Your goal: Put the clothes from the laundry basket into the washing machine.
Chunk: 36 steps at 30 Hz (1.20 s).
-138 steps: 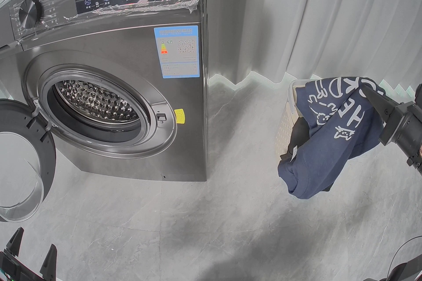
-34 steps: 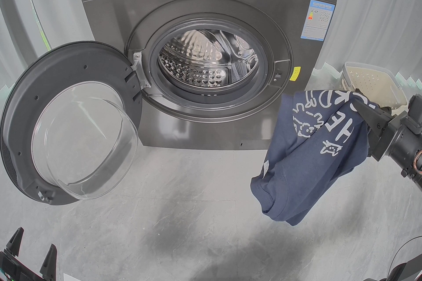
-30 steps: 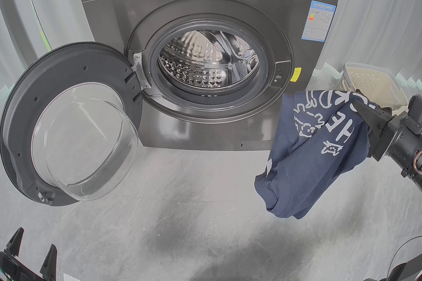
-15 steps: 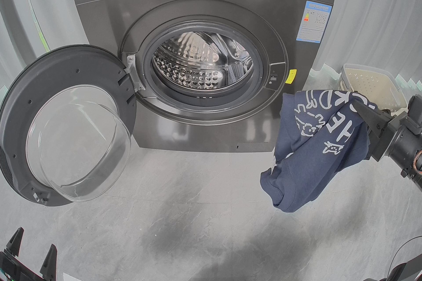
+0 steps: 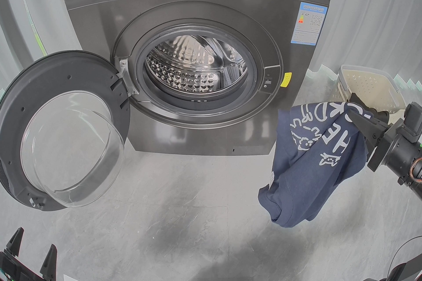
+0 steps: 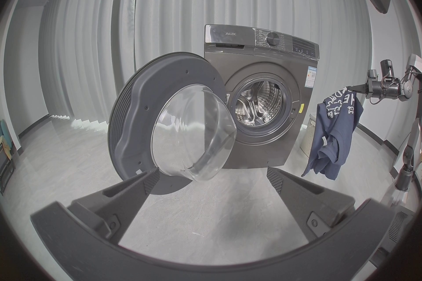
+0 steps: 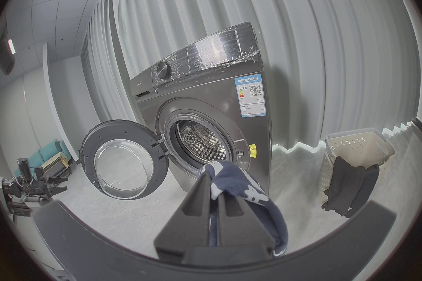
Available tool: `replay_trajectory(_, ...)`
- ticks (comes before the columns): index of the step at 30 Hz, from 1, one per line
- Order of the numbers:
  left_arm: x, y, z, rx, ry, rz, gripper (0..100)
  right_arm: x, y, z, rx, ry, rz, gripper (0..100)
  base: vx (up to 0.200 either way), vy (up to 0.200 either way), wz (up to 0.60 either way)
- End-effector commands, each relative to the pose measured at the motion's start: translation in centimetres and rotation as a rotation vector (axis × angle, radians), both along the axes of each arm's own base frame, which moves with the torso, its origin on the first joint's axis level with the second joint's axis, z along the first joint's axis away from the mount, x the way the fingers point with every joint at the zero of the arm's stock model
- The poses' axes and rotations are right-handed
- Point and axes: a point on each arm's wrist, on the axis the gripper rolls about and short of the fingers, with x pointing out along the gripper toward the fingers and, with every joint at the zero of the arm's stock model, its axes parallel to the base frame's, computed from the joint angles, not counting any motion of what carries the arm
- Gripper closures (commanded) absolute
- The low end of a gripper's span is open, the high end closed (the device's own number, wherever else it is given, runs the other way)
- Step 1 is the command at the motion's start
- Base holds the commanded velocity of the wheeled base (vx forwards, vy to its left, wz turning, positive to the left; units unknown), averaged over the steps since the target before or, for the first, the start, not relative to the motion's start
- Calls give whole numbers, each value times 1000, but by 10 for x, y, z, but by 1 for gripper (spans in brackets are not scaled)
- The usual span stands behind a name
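Note:
A grey front-loading washing machine (image 5: pixel 198 1) (image 6: pixel 263 88) (image 7: pixel 211 110) stands with its round door (image 5: pixel 61 128) (image 6: pixel 171 119) (image 7: pixel 123 159) swung wide to the left, and its steel drum (image 5: pixel 195 62) holds nothing that I can see. My right gripper (image 5: pixel 354 117) (image 7: pixel 214 194) is shut on a navy T-shirt with white print (image 5: pixel 314 154) (image 6: pixel 334 137) (image 7: pixel 246 198), which hangs above the floor to the right of the machine. The cream laundry basket (image 5: pixel 373 86) (image 7: pixel 356 148) sits behind it with a dark garment (image 7: pixel 349 185) draped over its rim. My left gripper (image 5: pixel 30 249) (image 6: pixel 211 181) is open, low at the near left.
Grey tiled floor (image 5: pixel 176 216) lies free between me and the machine. White curtains (image 5: pixel 378 9) hang behind the machine and the basket. The open door juts out over the floor on the left.
The head view turned from the basket to face the machine, then drew slightly closer. The hanging shirt has swayed; my right gripper keeps its hold. The left gripper has stayed open.

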Motion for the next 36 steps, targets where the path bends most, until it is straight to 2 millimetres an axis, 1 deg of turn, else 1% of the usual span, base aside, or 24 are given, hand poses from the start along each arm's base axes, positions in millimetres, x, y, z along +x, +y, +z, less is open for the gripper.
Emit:
replay_trajectory(1,0,0,-5,0,-2,1,0,1,6,-3,3,20,33,100,0,0,0)
replay_trajectory(4,0,0,-5,3,-4,0,0,1,17,-2,15,31,82,100,0,0,0)
replay_trajectory(5,0,0,-5,4,-4,0,0,5,24,-2,19,40,98,100,0,0,0)
replay_trajectory(7,0,0,-5,4,-4,0,0,5,24,-2,19,40,98,100,0,0,0)
replay_trajectory(8,0,0,-5,7,-4,0,0,15,40,-3,27,70,134,100,0,0,0)
replay_trajectory(10,0,0,-5,9,-2,0,0,19,53,-4,38,96,164,100,0,0,0)
replay_trajectory(11,0,0,-5,9,-4,0,0,20,54,-4,42,98,167,100,0,0,0)
replay_trajectory(13,0,0,-5,9,-4,0,0,26,66,-2,85,102,186,100,0,0,0)
replay_trajectory(17,0,0,-5,9,-2,0,0,34,77,0,124,71,190,100,0,0,0)
replay_trajectory(24,0,0,-5,9,-4,-2,0,45,90,-5,121,75,194,100,0,0,0)
replay_trajectory(27,0,0,-5,12,-2,-2,0,52,101,-5,132,61,194,100,0,0,0)
replay_trajectory(29,0,0,-5,13,-2,-2,0,54,105,-5,136,58,191,100,0,0,0)
replay_trajectory(30,0,0,-5,12,-2,1,0,57,111,-6,138,57,192,100,0,0,0)
replay_trajectory(31,0,0,-5,12,-2,1,0,57,112,-5,139,56,192,100,0,0,0)
replay_trajectory(32,0,0,-5,17,-2,0,0,61,121,-7,145,55,197,100,0,0,0)
replay_trajectory(36,0,0,-5,21,7,-19,0,68,129,-8,161,36,194,100,0,0,0)
